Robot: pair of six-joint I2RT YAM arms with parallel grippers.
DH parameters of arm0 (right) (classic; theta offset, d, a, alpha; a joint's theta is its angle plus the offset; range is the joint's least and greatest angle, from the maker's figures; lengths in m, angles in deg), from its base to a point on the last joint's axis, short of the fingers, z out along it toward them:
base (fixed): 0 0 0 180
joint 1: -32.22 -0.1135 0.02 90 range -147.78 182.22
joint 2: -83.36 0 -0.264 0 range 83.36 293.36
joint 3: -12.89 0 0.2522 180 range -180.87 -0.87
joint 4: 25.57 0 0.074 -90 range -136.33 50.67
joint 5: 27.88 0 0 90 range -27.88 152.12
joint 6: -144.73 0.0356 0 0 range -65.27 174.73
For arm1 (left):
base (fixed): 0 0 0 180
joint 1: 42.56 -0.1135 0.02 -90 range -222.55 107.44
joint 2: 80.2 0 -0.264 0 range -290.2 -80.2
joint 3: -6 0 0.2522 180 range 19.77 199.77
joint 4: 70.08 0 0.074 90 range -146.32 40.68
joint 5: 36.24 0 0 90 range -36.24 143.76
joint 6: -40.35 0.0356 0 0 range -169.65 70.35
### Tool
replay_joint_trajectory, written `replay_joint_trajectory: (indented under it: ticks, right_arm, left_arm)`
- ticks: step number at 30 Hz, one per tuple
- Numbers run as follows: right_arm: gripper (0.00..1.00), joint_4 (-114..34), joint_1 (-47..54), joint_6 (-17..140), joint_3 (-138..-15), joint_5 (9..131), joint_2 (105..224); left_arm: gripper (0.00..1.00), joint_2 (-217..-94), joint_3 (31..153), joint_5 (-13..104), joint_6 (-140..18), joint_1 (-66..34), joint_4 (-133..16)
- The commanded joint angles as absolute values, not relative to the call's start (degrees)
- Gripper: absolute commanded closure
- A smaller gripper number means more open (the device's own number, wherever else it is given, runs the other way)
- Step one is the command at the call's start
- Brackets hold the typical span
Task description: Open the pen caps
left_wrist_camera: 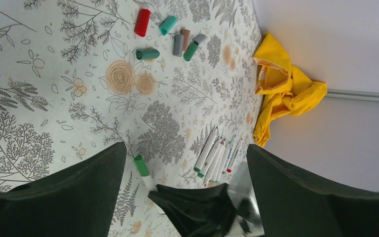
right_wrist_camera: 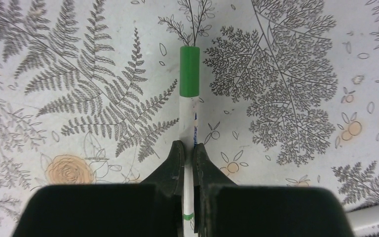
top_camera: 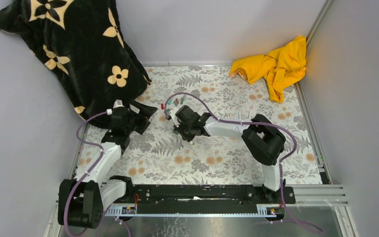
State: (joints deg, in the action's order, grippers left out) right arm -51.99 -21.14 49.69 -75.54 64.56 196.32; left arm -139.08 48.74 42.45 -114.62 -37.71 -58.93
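Right gripper [right_wrist_camera: 187, 150] is pinched tight on a thin white pen [right_wrist_camera: 188, 118], green cap [right_wrist_camera: 189, 71] sitting on its far end, fern-print table [right_wrist_camera: 286, 74] behind. There's blue print on the barrel, too small to read. Left gripper [left_wrist_camera: 186, 148] gapes wide, holding nothing. Beyond it the loose caps [left_wrist_camera: 178, 44] lie clustered: red, teal, grey, brown, green. A row of white pens [left_wrist_camera: 216, 157] lies well apart from them.
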Motion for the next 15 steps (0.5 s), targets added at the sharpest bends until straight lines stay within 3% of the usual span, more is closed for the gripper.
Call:
replay_joint_trajectory:
  ticks: [1, 15]
  right_arm:
    - [1.00, -52.8, -21.4, 50.6, -76.3, 63.9, 189.9]
    - [1.00, -52.6, -20.7, 51.5, -80.1, 64.4, 186.6]
  left_arm:
    - [0.01, -141.5, 47.7, 39.8, -114.6, -36.3, -64.6]
    - [0.03, -151.0, 49.9, 42.8, -116.8, -24.8, -70.4]
